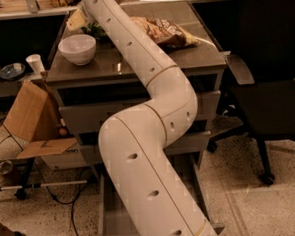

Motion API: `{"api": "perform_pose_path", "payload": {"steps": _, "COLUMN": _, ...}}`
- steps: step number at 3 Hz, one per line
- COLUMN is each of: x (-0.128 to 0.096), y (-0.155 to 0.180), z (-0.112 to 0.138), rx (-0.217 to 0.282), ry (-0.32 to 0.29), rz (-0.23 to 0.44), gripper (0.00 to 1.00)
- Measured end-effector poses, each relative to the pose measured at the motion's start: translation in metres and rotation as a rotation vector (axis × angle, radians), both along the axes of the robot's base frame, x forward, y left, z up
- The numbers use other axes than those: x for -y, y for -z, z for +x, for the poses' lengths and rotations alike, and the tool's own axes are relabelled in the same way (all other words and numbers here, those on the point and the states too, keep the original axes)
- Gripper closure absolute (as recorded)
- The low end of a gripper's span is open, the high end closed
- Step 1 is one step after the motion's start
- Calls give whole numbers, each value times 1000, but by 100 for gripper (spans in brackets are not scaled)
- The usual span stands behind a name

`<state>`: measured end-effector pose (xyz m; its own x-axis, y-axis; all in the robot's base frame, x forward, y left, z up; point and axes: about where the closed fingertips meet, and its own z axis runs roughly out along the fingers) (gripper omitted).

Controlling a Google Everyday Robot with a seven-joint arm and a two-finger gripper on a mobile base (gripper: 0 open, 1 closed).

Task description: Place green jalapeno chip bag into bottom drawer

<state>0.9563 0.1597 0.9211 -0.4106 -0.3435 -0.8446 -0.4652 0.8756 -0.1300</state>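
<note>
Arm [150, 155]: fills the lower middle of my frame, a thick white link rising from the bottom edge, bending at mid-frame and running up to the top left.
Bottom drawer [112, 220]: pulled out at the bottom of the frame, directly under the arm. I see a strip of plain grey inside on each side; the arm hides the rest.
Upper drawers [82, 119]: two shallower grey fronts above it, both look pushed in.
Cardboard box [24, 115]: left of the cabinet, flaps open, leaning against its side.
Cable [67, 205]: dark, trailing over the speckled floor at lower left.
Office chair [275, 77]: black, at the right edge, just beside the cabinet.
Tabletop [204, 56]: dark and shiny, on top of the cabinet in the upper middle.
White bowl [77, 48]: upright on the left front part of the tabletop.
Tan chip bag [165, 31]: lying flat to the right of the arm, toward the back.
Green chip bag [95, 30]: on the tabletop behind the bowl, between it and the arm, partly hidden by the arm.
Gripper [80, 18]: upper left of the frame at the arm's end, over the back left of the tabletop, just above the green chip bag.
Jaws: spread; I cannot tell whether they touch the bag.
White cup [35, 62]: far left, on a lower surface beyond the cabinet.
</note>
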Motion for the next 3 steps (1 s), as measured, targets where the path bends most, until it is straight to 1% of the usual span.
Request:
{"api": "perform_pose_path", "payload": {"steps": 1, "x": 5, "y": 10, "z": 8, "rx": 5, "ry": 35, "rz": -11, "gripper": 0}}
{"api": "perform_pose_path", "payload": {"steps": 2, "x": 17, "y": 25, "z": 20, "rx": 9, "ry": 99, "rz": -23, "gripper": 0}}
{"api": "perform_pose_path", "payload": {"steps": 3, "x": 35, "y": 35, "z": 29, "rx": 15, "ry": 167, "rz": -32, "gripper": 0}}
